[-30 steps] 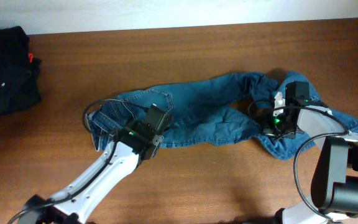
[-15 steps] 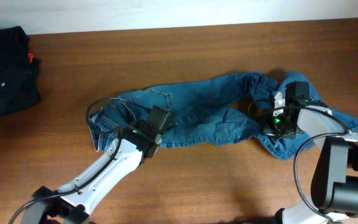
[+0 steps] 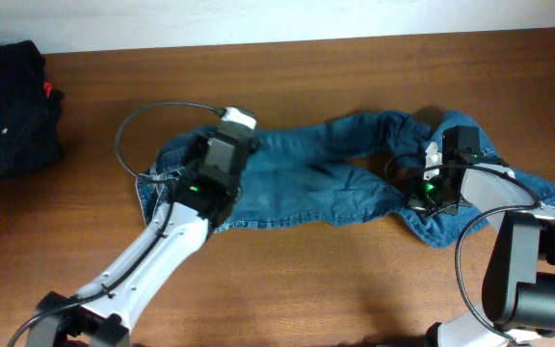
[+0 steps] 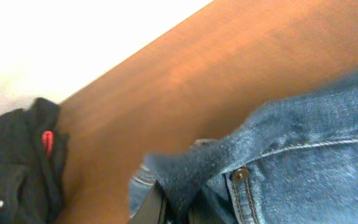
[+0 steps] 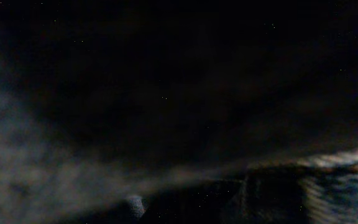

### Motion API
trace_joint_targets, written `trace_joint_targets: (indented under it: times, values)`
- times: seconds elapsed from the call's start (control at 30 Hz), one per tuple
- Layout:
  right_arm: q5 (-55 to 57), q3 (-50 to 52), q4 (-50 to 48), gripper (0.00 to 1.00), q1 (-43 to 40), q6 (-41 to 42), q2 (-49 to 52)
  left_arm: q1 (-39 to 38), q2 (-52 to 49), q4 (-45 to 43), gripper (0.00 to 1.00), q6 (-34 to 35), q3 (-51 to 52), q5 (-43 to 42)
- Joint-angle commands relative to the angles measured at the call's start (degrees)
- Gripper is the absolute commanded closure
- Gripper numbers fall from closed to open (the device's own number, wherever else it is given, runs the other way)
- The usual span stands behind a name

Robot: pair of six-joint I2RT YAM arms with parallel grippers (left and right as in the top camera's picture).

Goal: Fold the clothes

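Denim, soft but weighty, should sag and drag; its thick waistband looks the surest hold. Medium-blue faded jeans (image 3: 297, 183) sprawl well right of the black garment pile (image 3: 8, 106). Left gripper (image 4: 174, 208) pinches their waistband, nearest that pile; right gripper (image 3: 438, 183), closed, sits at the legs farthest off, hold unclear

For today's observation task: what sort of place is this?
Probably a robotics lab bench, not a home: a wooden table against a plain wall, a left arm and right arm working jeans, black clothes piled aside.
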State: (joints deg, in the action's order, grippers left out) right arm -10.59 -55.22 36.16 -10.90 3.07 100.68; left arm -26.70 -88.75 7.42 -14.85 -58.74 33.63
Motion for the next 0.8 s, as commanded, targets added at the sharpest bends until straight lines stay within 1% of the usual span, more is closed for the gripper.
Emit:
trace_joint_targets:
  times: [0.0, 0.2, 0.27, 0.37, 0.47, 0.5, 0.53, 0.57, 0.6, 0.63, 0.67, 0.7, 0.77]
  values:
    - [0.3, 0.7, -1.0, 0.96, 0.4, 0.4, 3.1, 4.7, -1.0, -4.2, 1.00, -1.6, -1.3, -1.9]
    - [0.3, 0.7, -1.0, 0.96, 0.4, 0.4, 3.1, 12.9, -6.0, -14.2, 0.99, -1.5, -1.3, -16.2]
    - [0.3, 0.7, -1.0, 0.96, 0.4, 0.4, 3.1, 14.5, -8.4, -18.0, 0.99, -1.6, -1.3, -17.8]
    - [0.3, 0.7, -0.9, 0.96, 0.4, 0.4, 3.1, 16.3, -13.0, -24.2, 0.99, -1.5, -1.3, -17.8]
    - [0.3, 0.7, -0.9, 0.96, 0.4, 0.4, 3.1, 18.0, -18.0, -31.6, 0.95, -1.6, -1.3, -17.8]
    - [0.3, 0.7, -0.9, 0.96, 0.4, 0.4, 3.1, 18.6, -20.0, -35.3, 0.92, -1.6, -1.3, -17.9]
    - [0.3, 0.7, -0.9, 0.96, 0.4, 0.4, 3.1, 19.0, -21.2, -37.8, 0.86, -1.6, -1.3, -17.8]
    - [0.3, 0.7, -0.9, 0.96, 0.4, 0.4, 3.1, 19.6, -23.1, -42.2, 0.78, -1.6, -1.3, -17.8]
    - [0.3, 0.7, -0.9, 0.96, 0.4, 0.4, 3.1, 20.0, -24.1, -45.4, 0.63, -1.6, -1.4, -17.8]
    - [0.3, 0.7, -0.9, 0.96, 0.4, 0.4, 3.1, 20.4, -25.1, -48.8, 0.44, -1.6, -1.7, -17.8]
    - [0.3, 0.7, -0.9, 0.96, 0.4, 0.4, 3.1, 20.7, -25.6, -50.9, 0.00, -1.6, -2.0, -17.8]
    - [0.3, 0.7, -0.9, 0.96, 0.4, 0.4, 3.1, 20.9, -25.6, -52.4, 0.00, -1.6, -2.7, -17.8]
    - [0.3, 0.7, -0.9, 0.96, 0.4, 0.4, 3.1, 21.3, -25.4, -52.6, 0.00, -1.6, -5.0, -17.8]
